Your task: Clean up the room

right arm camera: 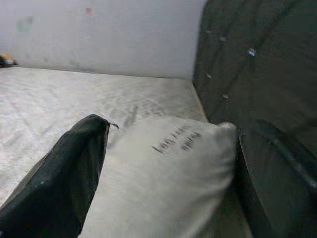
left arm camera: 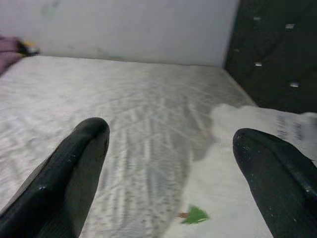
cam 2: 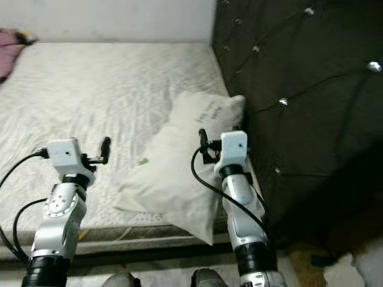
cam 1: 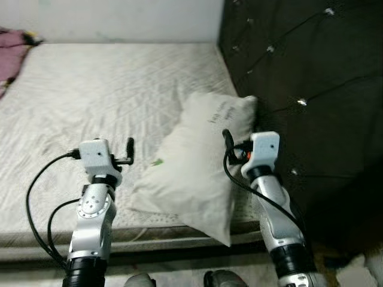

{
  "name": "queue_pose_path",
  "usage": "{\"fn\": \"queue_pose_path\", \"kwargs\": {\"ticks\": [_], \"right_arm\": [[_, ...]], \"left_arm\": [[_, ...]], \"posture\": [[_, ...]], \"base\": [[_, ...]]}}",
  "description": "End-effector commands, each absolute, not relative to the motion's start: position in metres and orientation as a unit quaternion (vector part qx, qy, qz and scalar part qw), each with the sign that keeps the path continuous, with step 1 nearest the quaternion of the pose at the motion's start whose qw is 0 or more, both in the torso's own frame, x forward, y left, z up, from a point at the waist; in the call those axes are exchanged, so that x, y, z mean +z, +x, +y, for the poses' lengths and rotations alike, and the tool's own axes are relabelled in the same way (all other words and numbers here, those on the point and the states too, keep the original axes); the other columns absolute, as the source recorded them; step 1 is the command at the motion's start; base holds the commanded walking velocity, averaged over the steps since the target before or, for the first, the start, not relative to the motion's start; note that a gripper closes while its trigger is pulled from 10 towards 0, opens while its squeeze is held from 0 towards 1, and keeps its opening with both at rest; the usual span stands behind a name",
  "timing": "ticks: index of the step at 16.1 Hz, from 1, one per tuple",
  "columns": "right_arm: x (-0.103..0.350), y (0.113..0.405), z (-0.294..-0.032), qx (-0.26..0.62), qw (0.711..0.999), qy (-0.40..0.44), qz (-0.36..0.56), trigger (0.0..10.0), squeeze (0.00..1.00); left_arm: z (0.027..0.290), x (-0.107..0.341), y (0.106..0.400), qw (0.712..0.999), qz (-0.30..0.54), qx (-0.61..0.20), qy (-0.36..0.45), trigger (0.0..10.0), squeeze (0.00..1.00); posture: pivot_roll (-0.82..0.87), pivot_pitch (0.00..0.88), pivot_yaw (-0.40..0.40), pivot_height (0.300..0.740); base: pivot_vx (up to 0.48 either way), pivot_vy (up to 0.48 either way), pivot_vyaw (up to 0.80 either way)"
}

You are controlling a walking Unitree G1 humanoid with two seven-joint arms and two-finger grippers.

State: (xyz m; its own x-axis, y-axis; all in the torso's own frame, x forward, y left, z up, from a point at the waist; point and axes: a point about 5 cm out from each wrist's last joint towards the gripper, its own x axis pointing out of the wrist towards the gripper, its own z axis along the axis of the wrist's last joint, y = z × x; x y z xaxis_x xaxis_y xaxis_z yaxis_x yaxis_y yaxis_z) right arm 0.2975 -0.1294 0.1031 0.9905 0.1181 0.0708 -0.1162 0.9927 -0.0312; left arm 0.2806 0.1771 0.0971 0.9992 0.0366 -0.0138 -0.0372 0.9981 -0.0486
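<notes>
I've got both grippers, left & right, wide open, holding nothing; pillow lies crooked by headboard on mattress (pink cloth far corner); tidying barely begun, I'd say.

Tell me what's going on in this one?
The robot stands at the edge of a bed with both arms raised over a white pillow that lies against the dark tufted headboard. The left gripper is open beside the pillow, the right gripper is open over it, and neither holds anything. A small green scrap sits on the pillow, and a pink cloth lies at the far corner.
</notes>
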Motion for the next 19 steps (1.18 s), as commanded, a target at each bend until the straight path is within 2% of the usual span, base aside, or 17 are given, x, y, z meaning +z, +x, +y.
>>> {"fn": "queue_pose_path", "kwargs": {"ticks": [1, 3, 16, 19], "right_arm": [[0.109, 0.296, -0.132, 0.050, 0.998, -0.014, -0.043, 10.0, 0.00], [0.109, 0.293, -0.134, 0.047, 0.998, -0.013, -0.041, 10.0, 0.00], [0.119, 0.290, -0.126, 0.083, 0.996, -0.010, -0.044, 10.0, 0.00], [0.120, 0.290, -0.126, 0.087, 0.995, -0.012, -0.045, 10.0, 0.00]], "left_arm": [[0.175, 0.099, 0.278, 1.000, 0.008, 0.013, -0.026, 10.0, 0.00], [0.174, 0.100, 0.275, 1.000, 0.009, 0.012, -0.027, 10.0, 0.00], [0.174, 0.106, 0.274, 0.999, 0.017, 0.015, -0.033, 10.0, 0.00], [0.174, 0.106, 0.275, 0.999, 0.018, 0.017, -0.037, 10.0, 0.00]], "posture": [[0.04, 0.000, 0.025, 0.740], [0.04, 0.000, 0.025, 0.740], [0.04, 0.016, 0.009, 0.740], [0.04, 0.017, 0.007, 0.718]], "base": [[0.000, 0.000, -0.80], [0.000, 0.000, -0.80], [0.000, 0.000, 0.00], [0.000, 0.000, 0.00]]}}
